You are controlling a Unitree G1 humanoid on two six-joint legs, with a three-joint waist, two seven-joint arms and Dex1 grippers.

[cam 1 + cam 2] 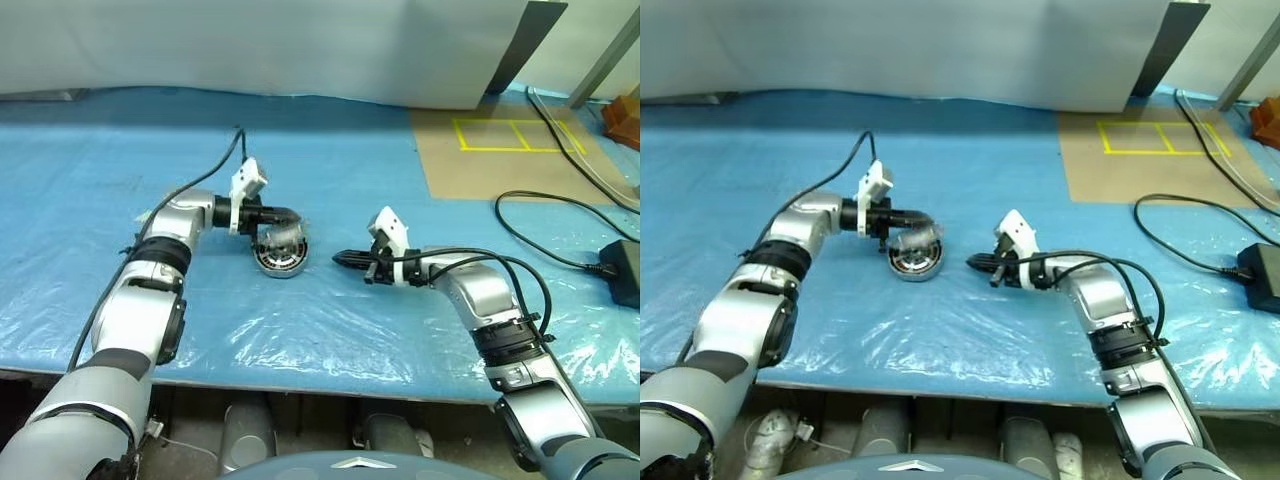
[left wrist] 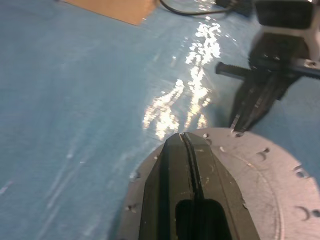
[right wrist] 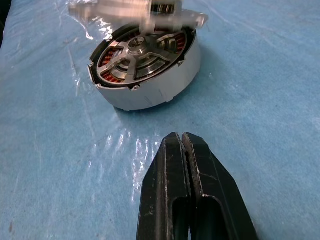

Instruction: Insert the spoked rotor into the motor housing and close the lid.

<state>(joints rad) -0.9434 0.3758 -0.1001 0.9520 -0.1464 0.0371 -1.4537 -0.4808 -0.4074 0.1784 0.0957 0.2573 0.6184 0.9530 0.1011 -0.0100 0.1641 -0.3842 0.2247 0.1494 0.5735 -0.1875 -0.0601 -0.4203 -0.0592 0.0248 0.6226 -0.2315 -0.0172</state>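
Head views: spoked rotor (image 1: 280, 260) already seated in motor housing (image 1: 281, 263); lid (image 1: 281, 236) tilted half-open above it, closing not yet done. Left gripper (image 1: 290, 214) fingers together, resting on raised lid. Right gripper (image 1: 340, 259) fingers together, empty, housing near, ahead of tips.

Left wrist view: shut fingers lie across lid's plain grey face (image 2: 260, 185).

Right wrist view: housing just ahead, copper windings around spokes; lid blurred above.

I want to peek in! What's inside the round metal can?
Inside the can sits the shiny spoked rotor, with copper windings showing through its gaps. The half-lowered lid covers the back part, so that stays hidden.
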